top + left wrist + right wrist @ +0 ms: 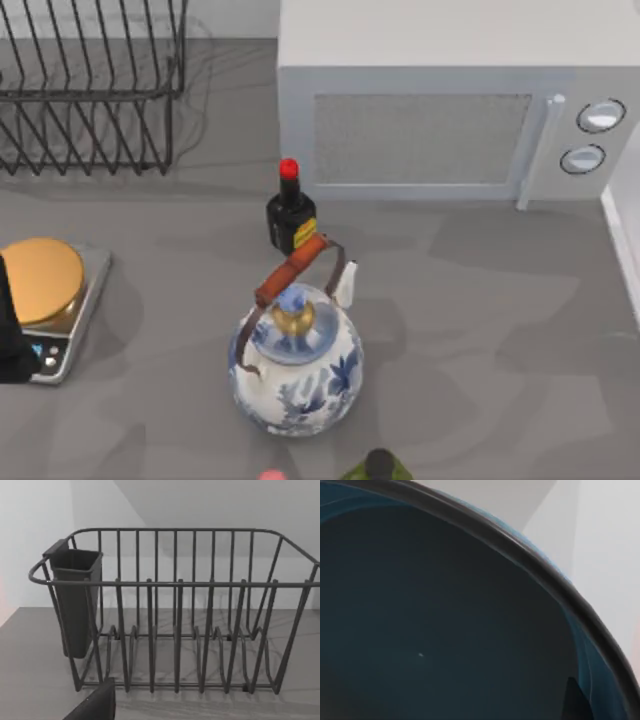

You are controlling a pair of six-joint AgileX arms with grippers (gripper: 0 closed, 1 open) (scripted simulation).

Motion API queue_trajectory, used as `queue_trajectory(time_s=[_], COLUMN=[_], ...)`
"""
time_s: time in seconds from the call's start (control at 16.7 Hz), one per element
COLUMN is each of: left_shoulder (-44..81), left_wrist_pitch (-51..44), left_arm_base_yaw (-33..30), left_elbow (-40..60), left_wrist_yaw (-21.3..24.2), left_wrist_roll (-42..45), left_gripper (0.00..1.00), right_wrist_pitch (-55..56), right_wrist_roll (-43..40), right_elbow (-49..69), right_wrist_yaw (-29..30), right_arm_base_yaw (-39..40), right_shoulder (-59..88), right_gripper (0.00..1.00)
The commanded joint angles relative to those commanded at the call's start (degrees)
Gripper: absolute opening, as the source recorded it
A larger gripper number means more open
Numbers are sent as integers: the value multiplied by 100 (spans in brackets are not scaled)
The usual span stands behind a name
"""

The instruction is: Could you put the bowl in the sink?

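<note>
The teapot point(296, 362) sits in the middle of the counter point(480, 330), with a sauce bottle point(290, 212) just behind it. The microwave point(450, 110) stands at the back right and the dish rack point(90, 90) at the back left. A kitchen scale point(50, 305) lies at the left edge.

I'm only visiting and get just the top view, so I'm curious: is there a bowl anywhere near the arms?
Observer: Yes. The right wrist view looks into a teal-blue bowl from very close.
Visitor: Can you see its edge?
Observer: A thin dark rim curves across that view, with pale wall beyond it.
Visitor: And the wire rack at my top left, is there more to it?
Observer: The left wrist view faces the dish rack side-on; a dark cutlery cup hangs at one end of it.
</note>
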Motion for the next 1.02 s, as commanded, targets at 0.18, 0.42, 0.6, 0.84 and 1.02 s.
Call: queue_trajectory(time_s=[0.18, 0.42, 0.6, 0.84, 1.02], left_shoulder=[0, 0, 0, 0, 0], left_wrist_pitch=[0, 0, 0, 0, 0], left_arm_base_yaw=[0, 0, 0, 0, 0], left_elbow=[0, 0, 0, 0, 0], left_wrist_yaw=[0, 0, 0, 0, 0], left_wrist_roll=[0, 0, 0, 0, 0], left_gripper=[100, 100, 100, 100, 100], right_wrist_pitch=[574, 2144, 3466, 4513, 4674], right_wrist_roll=[-1, -13, -25, -29, -29], right_elbow=[-56, -241, -425, -593, -622], right_wrist_yaw=[-16, -14, 7, 45, 54], right_arm_base_yaw=[-14, -35, -25, 6, 15], right_shoulder=[556, 1942, 2981, 3896, 4042], right_gripper=[0, 0, 0, 0, 0])
